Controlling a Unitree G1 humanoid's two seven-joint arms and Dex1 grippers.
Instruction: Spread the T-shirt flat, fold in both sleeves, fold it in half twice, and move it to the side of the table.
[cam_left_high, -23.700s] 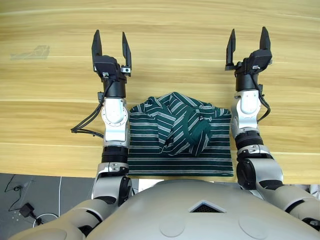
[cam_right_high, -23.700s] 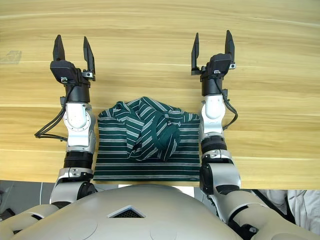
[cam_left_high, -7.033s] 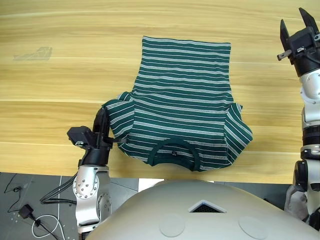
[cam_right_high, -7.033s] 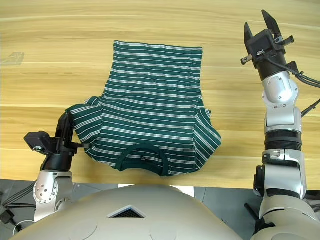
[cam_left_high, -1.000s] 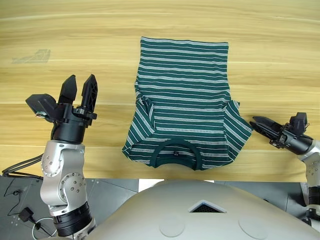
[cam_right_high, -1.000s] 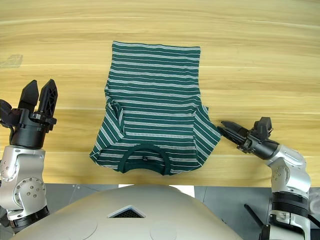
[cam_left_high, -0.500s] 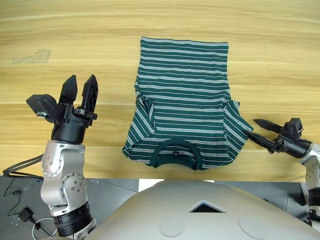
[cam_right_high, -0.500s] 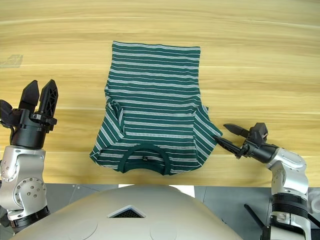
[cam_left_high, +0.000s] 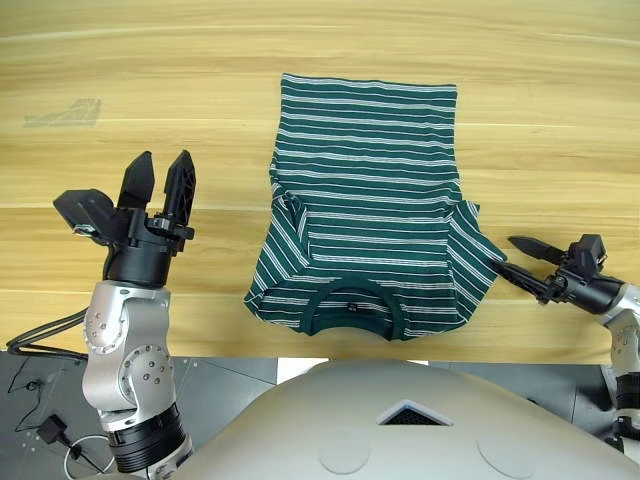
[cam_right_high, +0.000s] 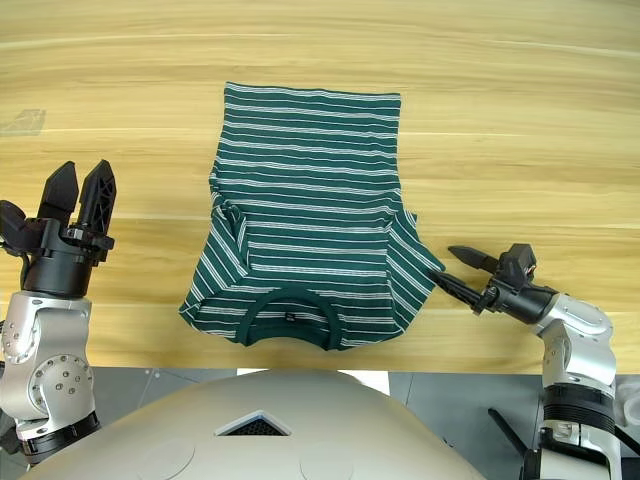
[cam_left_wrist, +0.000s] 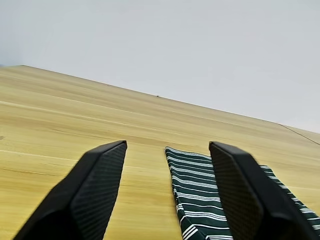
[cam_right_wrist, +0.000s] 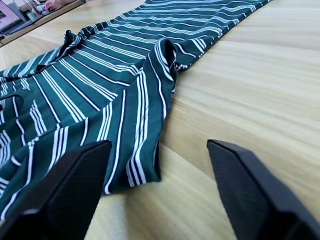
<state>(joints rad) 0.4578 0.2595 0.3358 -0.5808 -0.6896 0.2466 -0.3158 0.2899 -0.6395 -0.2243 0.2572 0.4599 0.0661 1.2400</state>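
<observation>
- T-shirt (cam_left_high: 370, 200) lay spread on the table (cam_left_high: 100, 60), collar nearest the robot, its left sleeve (cam_left_high: 285, 215) apparently folded in and its right sleeve (cam_left_high: 475, 255) lying out flat.
- The right tool (cam_left_high: 502, 252) sat low at that sleeve's tip, fingers parted and gripping nothing.
- The left tool (cam_left_high: 164, 160) hovered open, well apart from the cloth.
- A clean fold likely called for pinching only the sleeve's edge, then carrying it inward without dragging the body.

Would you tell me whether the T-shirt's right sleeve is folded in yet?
Not yet: the right sleeve lies spread outward, beside the open right gripper.
</observation>
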